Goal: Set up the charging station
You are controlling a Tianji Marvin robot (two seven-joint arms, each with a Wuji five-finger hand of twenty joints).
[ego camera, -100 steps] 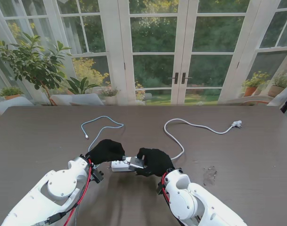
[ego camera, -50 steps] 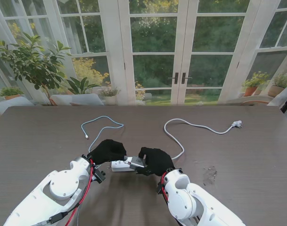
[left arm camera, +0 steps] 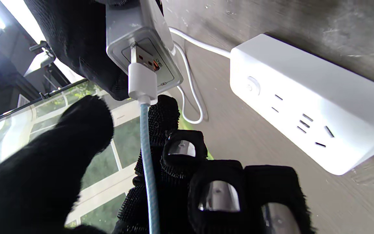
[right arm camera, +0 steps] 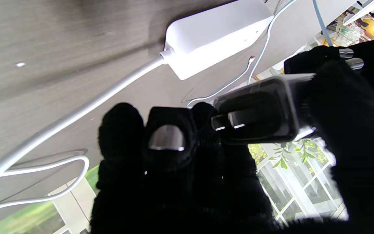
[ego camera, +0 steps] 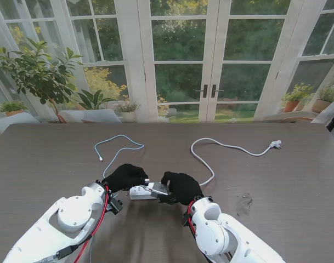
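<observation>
The right hand (ego camera: 180, 187) grips a grey block charger (left arm camera: 141, 48). The left hand (ego camera: 123, 176) pinches a pale-blue braided USB cable (left arm camera: 148, 162) plugged into it. Its label is unreadable.

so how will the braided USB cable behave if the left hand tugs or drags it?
Likely floppy: the braided USB cable lies in loose curves on the table. Probably light, so it trails rather than resists. Its connector looks only partly seated in the charger, so a tug may unseat it.
</observation>
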